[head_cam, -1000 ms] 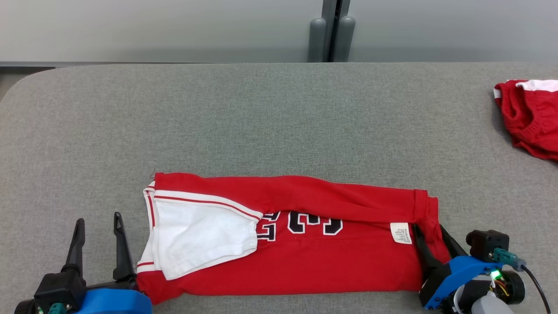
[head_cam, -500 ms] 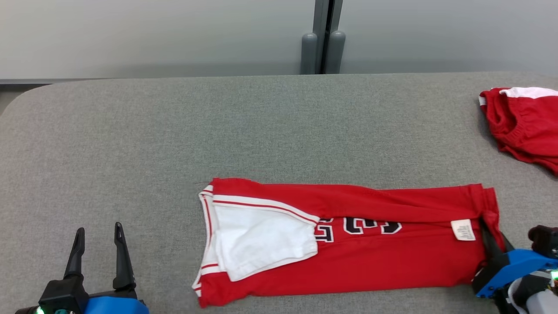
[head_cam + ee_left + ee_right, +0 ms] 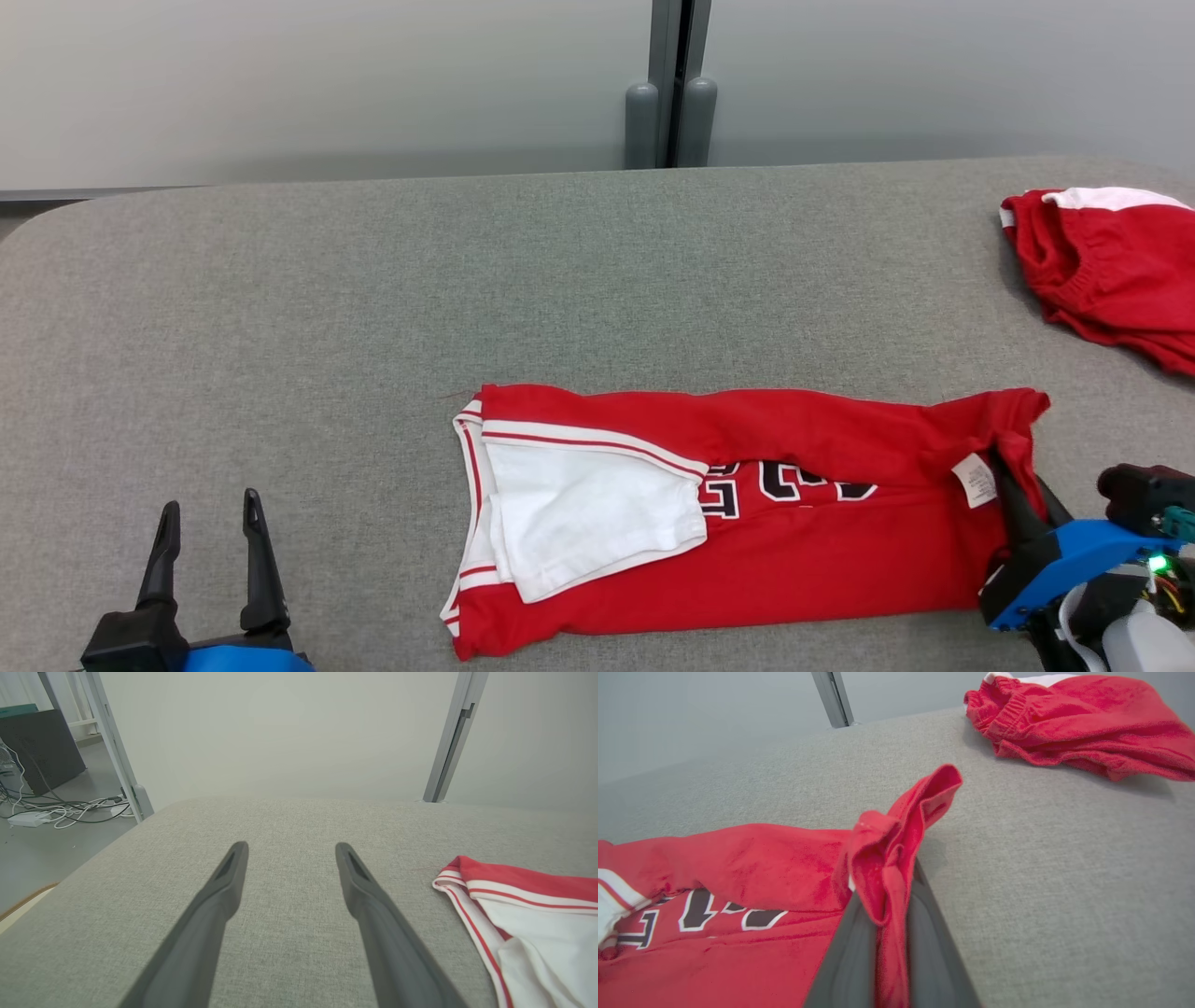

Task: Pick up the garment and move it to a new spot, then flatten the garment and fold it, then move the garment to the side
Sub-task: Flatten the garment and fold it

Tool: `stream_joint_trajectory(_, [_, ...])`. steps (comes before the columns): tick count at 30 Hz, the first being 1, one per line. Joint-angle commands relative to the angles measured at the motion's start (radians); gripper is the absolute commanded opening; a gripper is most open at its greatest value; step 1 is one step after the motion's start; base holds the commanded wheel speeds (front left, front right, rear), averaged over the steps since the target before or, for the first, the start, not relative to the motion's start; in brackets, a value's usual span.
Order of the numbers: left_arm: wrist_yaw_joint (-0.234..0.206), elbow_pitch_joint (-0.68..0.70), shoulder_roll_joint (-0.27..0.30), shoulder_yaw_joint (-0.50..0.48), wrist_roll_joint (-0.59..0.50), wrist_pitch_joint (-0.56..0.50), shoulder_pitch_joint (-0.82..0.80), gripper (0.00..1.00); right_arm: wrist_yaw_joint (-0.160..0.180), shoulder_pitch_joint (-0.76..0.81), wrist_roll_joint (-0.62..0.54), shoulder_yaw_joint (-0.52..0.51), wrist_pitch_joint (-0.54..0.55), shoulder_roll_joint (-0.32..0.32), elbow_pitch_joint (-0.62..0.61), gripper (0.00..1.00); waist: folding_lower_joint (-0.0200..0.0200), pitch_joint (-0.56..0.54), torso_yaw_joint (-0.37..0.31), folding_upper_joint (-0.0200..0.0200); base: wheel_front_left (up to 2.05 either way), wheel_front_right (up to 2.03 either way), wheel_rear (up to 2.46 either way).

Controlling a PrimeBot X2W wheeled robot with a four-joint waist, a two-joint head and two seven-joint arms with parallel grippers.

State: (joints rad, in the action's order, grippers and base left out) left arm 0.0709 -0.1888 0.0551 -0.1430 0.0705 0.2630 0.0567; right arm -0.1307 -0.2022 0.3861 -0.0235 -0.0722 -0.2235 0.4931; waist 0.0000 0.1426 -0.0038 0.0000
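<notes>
Our right gripper [image 3: 1018, 490] [image 3: 883, 905] is clenched on the red garment [image 3: 794, 560] [image 3: 738, 868], its two dark fingers pinching a bunched fold at the garment's right end. In our right wrist view the cloth rises between the fingers and curls over into a small raised flap. A white label [image 3: 974, 481] sits just left of the pinch. From there the garment stretches leftward as a long folded band along the near part of the grey padded table [image 3: 373, 299] [image 3: 1064, 858]. Dark, white-edged lettering [image 3: 794, 481] [image 3: 700, 910] shows at its middle, partly under a folded-over upper edge. At the left end there is a white panel [image 3: 588, 513] with red-and-white striped trim. Our left gripper [image 3: 210, 504] [image 3: 290, 849] is released, fingers spread wide over bare table at the near left, well apart from the garment and holding nothing; our left wrist view catches the striped trim of the garment [image 3: 537, 905] off to its right. A second red garment [image 3: 1111, 271] [image 3: 1073, 728] lies crumpled at the far right of the table, apart from ours. Beyond the table's far edge stands a pale wall with a grey upright post [image 3: 667, 84].
</notes>
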Motion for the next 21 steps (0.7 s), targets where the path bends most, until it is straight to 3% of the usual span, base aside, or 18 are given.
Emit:
stream_joint_trajectory(1, [0.001,-0.001,-0.001,-0.001,0.002,0.002,-0.003,1.00,0.000,0.010,-0.007,0.006,0.003,0.004,-0.012,0.00,0.0000,0.001,0.002,0.0000,0.00,0.00,0.00])
stream_joint_trajectory(9, [-0.001,0.005,-0.003,-0.009,-0.004,0.002,-0.008,1.00,0.000,0.023,-0.002,0.123,0.094,0.056,-0.225,0.00,0.0000,0.007,0.013,0.0000,0.00,0.00,0.00])
stream_joint_trajectory(11, [-0.001,0.002,-0.004,-0.004,-0.003,0.002,-0.018,1.00,0.000,0.005,-0.008,0.194,0.129,0.080,-0.280,0.00,0.0000,0.011,0.018,0.0000,0.00,0.00,0.00])
stream_joint_trajectory(21, [0.013,-0.020,-0.005,0.008,0.004,0.002,-0.060,1.00,0.000,-0.139,0.004,0.452,0.166,0.144,-0.262,0.00,0.0000,0.039,0.053,0.0000,0.00,0.00,0.00])
